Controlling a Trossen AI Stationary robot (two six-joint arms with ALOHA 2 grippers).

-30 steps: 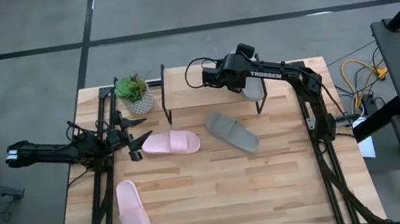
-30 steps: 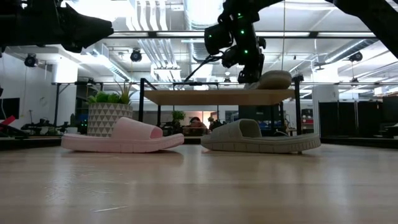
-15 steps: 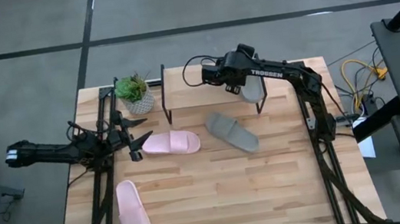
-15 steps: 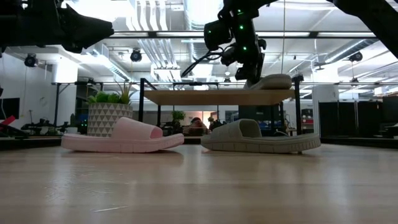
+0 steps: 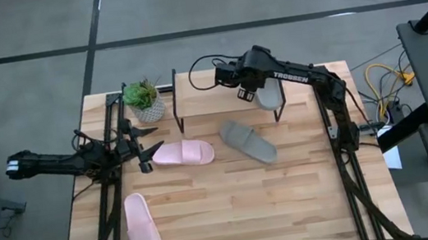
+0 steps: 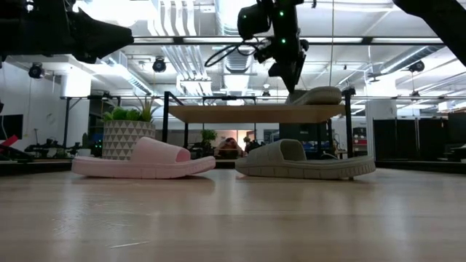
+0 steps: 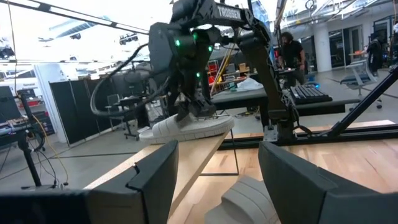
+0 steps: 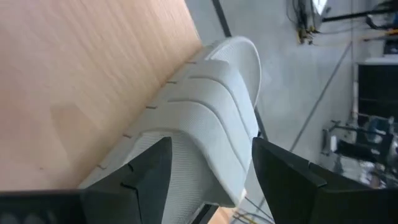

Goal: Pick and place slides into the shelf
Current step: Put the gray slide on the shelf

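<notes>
One grey-green slide (image 5: 269, 94) lies sole-down on the right end of the shelf (image 5: 219, 94), a low rack with a wooden top board (image 6: 240, 113). My right gripper (image 6: 290, 78) hovers just above that slide (image 6: 314, 95), open, with a finger on either side of its strap (image 8: 205, 130). The other grey-green slide (image 5: 247, 141) and a pink slide (image 5: 183, 152) lie flat on the table in front of the shelf. A second pink slide (image 5: 142, 226) lies near the front left. My left gripper (image 5: 151, 141) waits open, left of the first pink slide.
A small potted plant (image 5: 145, 101) stands on the table at the shelf's left end. The arms' black frames run along the table's left (image 5: 110, 208) and right (image 5: 350, 177) sides. A keyboard and cables sit on a stand beyond the right edge.
My right gripper has let go of the grey-green slide on the shelf, opened, and risen a little above it, drifting slightly toward the shelf's far left. The slide has settled flat on the shelf's right end.
</notes>
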